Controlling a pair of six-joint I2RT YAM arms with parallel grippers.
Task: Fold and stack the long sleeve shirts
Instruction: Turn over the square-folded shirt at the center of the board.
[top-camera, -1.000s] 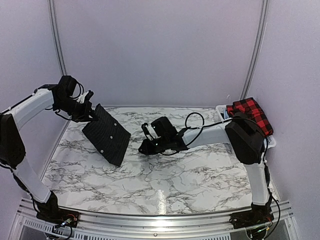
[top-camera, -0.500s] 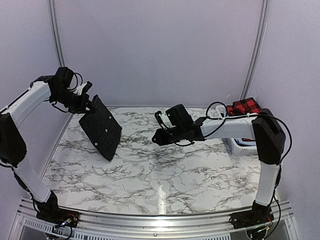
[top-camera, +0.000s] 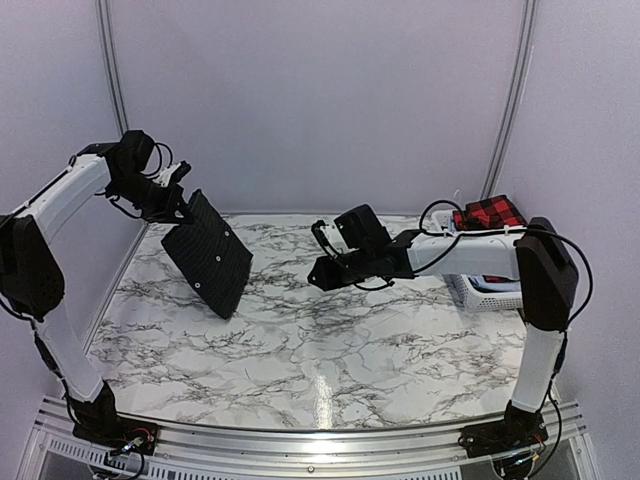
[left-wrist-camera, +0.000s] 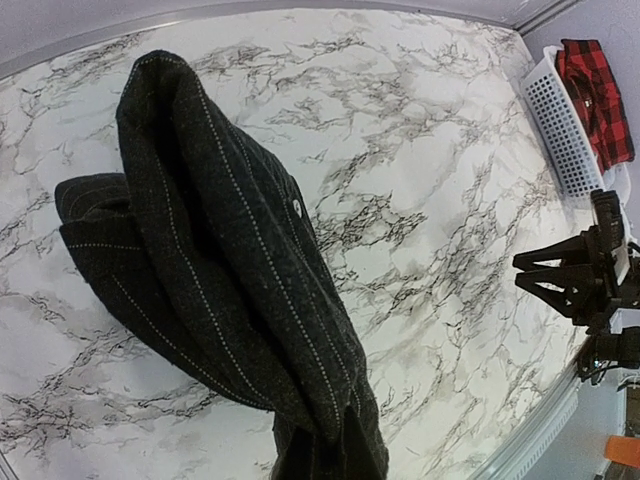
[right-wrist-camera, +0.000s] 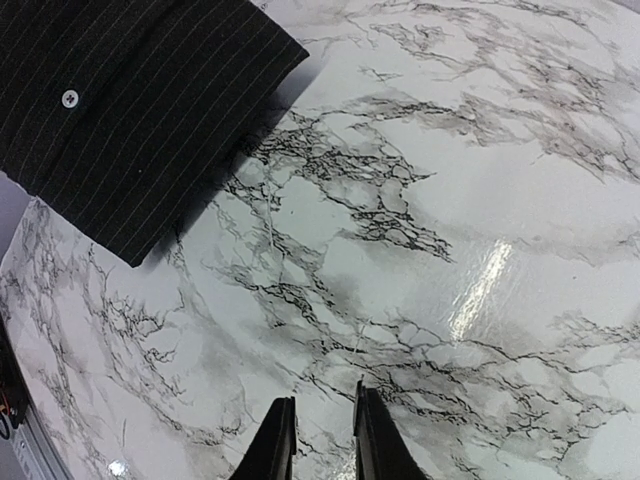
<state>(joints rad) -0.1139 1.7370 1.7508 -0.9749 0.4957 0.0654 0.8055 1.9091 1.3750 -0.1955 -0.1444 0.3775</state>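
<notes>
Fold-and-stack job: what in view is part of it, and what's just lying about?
Job:
black pinstriped cloth shirt
red-and-black checked cloth shirt

Lying about:
white plastic lattice basket
marble-patterned table

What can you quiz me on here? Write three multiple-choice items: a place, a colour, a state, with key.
1. Where is the checked shirt? A. flat on the table B. in the white basket C. on the floor
2. What colour is the hanging shirt in the left gripper? A. black, pale pinstripes B. white C. blue
3. How is the right gripper? A. clamped on a sleeve B. empty, fingers slightly apart C. gripping a hanger
Key: B, red checks show in the basket; A, stripes show in the left wrist view; B, only tabletop shows between its fingers.
</notes>
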